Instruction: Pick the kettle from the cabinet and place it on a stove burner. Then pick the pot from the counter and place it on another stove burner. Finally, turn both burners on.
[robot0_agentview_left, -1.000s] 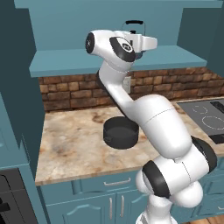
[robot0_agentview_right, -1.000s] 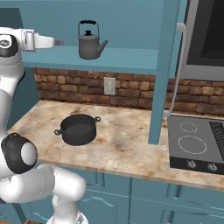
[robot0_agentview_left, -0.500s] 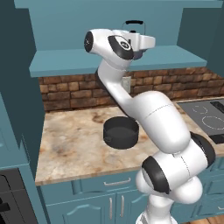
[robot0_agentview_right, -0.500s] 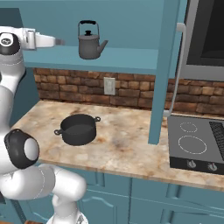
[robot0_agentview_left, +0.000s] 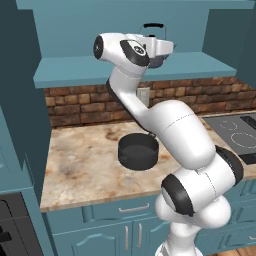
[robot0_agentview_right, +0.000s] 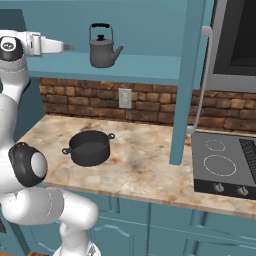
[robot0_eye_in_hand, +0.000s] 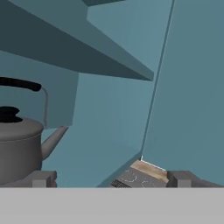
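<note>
The dark-grey kettle (robot0_agentview_right: 102, 47) stands upright on the teal shelf (robot0_agentview_right: 140, 66) of the wall cabinet, whose door (robot0_agentview_right: 187, 75) hangs open with its silver bar handle (robot0_agentview_right: 200, 80). My gripper (robot0_agentview_right: 67, 47) is raised to shelf height just left of the kettle, apart from it. In the hand view the kettle (robot0_eye_in_hand: 17, 148) sits left of the open gripper (robot0_eye_in_hand: 113, 179), outside its fingers. From the left base view the hand hides most of the kettle (robot0_agentview_left: 152, 26). The pot (robot0_agentview_right: 90, 147) rests on the marbled counter (robot0_agentview_right: 145, 170). The cooktop (robot0_agentview_right: 220, 165) with its burner circles lies to the right.
The open cabinet door stands between the shelf area and the cooktop. Two round knobs (robot0_agentview_right: 218, 187) sit at the cooktop's front. A microwave (robot0_agentview_right: 235, 40) hangs above it. A brick backsplash with an outlet (robot0_agentview_right: 125, 98) runs behind the counter.
The hand has crept slightly toward the kettle along the shelf. The kettle and the pot have not moved.
</note>
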